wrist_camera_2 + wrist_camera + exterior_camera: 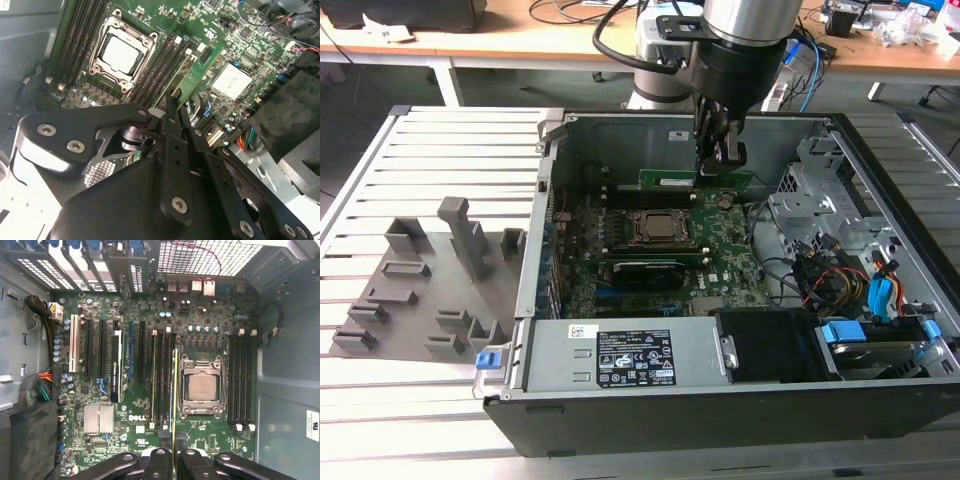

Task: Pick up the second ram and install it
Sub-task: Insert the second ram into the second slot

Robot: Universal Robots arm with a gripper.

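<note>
Far out to the exterior view's left of the CPU socket [660, 228], outside the open computer case [535, 290], the grey holder tray [420, 290] lies flat on the slatted tabletop [380, 410] with its pegs and pockets standing up. Inside the case the green motherboard [720, 270] lies on the case floor and carries the socket. A dark expansion card [640, 272] stands on edge just in front of the socket, between it and the labelled metal cover [700, 350] along the case's near side.

Right by the socket, my jaws are clamped on the second ram [680, 181] — I pinch it by its upper edge, so it hangs on edge with its long side level over the board. In the first wrist view the second ram [175, 390] is a thin line seen edge-on. It runs lengthwise just beside the socket, over the bank of black memory slots [162, 385] on the socket's side that faces the expansion card. In the second wrist view its green face [197, 70] slants away from between my jaws toward the same slots. I cannot tell whether its lower edge touches a slot.

Well to the exterior view's right of the socket stand the grey metal drive cage [810, 200], a tangle of coloured cables [830, 280] and a blue-tabbed drive [865, 335].
</note>
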